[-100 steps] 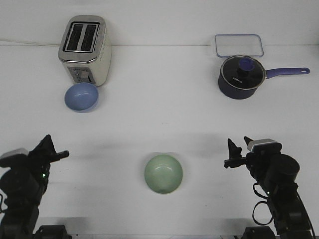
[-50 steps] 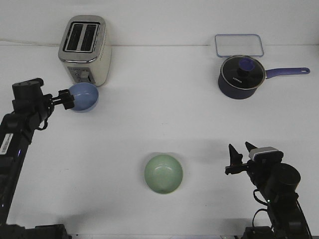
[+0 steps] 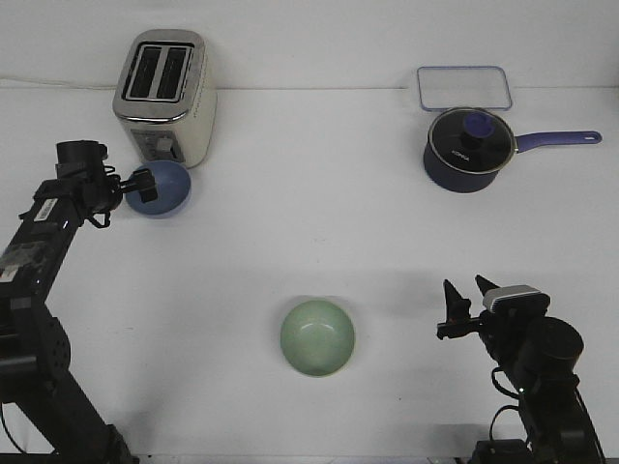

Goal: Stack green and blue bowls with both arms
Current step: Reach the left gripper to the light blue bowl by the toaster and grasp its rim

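The scene was brightly and evenly lit from above, and the white counter (image 3: 309, 222) looked nearly washed out. Shadows were soft and faint: a pale one lay around the green bowl (image 3: 317, 337), another under the blue bowl (image 3: 161, 188) by the toaster (image 3: 164, 97). The saucepan (image 3: 466, 147) lid carried a slight sheen. Focus was fairly sharp throughout, with mild grain and no obvious edge distortion.

The left black two-finger gripper (image 3: 141, 187) is reaching onto the near rim of the periwinkle blue round bowl (image 3: 162, 188), which is sitting just before the cream toaster (image 3: 164, 95). The pale green round bowl (image 3: 317, 337) is lying apart, with the right black gripper (image 3: 462, 307) hanging beside it.
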